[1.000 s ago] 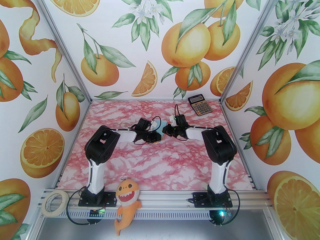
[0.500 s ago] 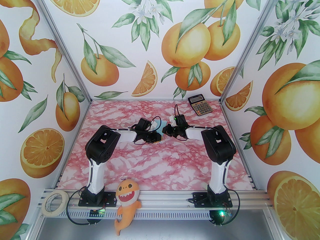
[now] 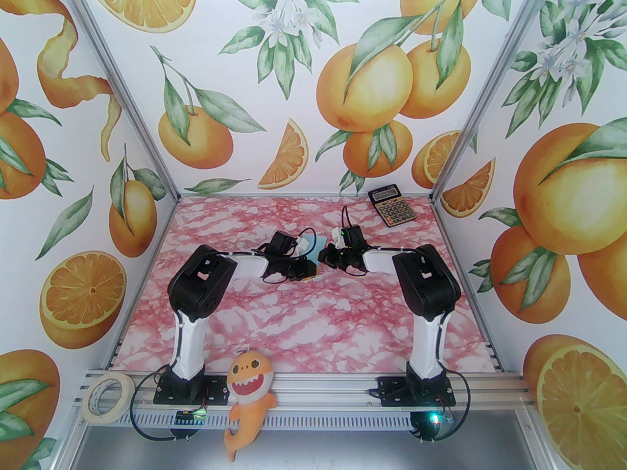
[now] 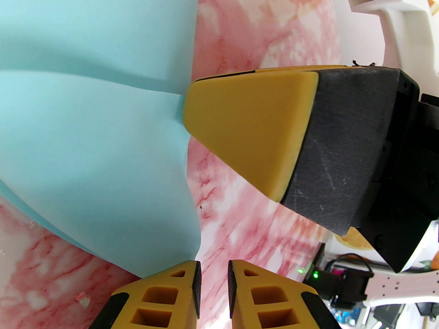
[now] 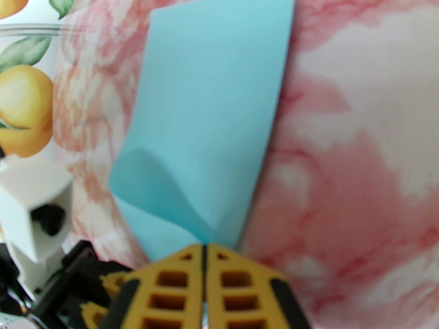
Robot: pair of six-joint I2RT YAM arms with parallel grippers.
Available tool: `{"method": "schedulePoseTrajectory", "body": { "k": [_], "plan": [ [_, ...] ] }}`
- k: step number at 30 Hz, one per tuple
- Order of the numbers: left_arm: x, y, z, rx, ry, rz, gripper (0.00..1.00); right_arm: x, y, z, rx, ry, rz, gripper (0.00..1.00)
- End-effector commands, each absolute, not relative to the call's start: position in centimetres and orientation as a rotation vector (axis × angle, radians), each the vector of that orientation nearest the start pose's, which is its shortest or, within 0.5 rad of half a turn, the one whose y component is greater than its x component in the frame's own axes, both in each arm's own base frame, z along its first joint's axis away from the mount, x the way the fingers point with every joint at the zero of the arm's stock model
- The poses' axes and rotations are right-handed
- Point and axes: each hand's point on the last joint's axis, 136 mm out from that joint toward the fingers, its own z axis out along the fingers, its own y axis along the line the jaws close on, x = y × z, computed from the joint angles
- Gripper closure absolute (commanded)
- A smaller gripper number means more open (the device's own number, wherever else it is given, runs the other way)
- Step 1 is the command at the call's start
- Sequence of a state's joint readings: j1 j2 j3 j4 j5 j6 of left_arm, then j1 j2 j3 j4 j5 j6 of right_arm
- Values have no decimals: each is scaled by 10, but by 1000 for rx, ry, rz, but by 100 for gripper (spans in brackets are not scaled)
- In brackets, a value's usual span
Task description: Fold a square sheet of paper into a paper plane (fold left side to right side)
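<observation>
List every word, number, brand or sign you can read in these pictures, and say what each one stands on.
No text is legible in these views.
calculator: a small label above the display and markings on the keys, all too small to read.
square sheet of paper: plain light blue, no writing on it.
plush toy: a printed face, no lettering.

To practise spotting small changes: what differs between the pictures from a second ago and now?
The right arm edged slightly left; nothing was grasped or released. Unchanged: the right gripper shut on the paper, the left gripper a little open beside it, the calculator at the back.
</observation>
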State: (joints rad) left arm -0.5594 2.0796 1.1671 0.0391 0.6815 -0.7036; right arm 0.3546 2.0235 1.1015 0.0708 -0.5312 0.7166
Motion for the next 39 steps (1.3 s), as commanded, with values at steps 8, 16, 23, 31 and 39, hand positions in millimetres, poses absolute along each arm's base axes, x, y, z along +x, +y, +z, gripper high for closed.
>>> {"method": "schedulePoseTrajectory", "body": {
  "k": [8, 16, 23, 31, 39],
  "plan": [
    [351, -355, 35, 198, 2647, -1366, 78, 427, 245, 25, 213, 2565, 1062, 95],
    [351, -355, 38, 206, 2640, -1365, 77, 430, 246, 26, 214, 2560, 1062, 95],
    [350, -355, 34, 204, 2650, -1368, 77, 431, 246, 25, 216, 2564, 1065, 95],
    [348, -353, 24, 192, 2684, -1350, 78, 428, 246, 22, 218, 2570, 1069, 95],
    [345, -350, 14, 186, 2728, -1307, 79, 428, 246, 23, 218, 2567, 1070, 93]
  ]
}}
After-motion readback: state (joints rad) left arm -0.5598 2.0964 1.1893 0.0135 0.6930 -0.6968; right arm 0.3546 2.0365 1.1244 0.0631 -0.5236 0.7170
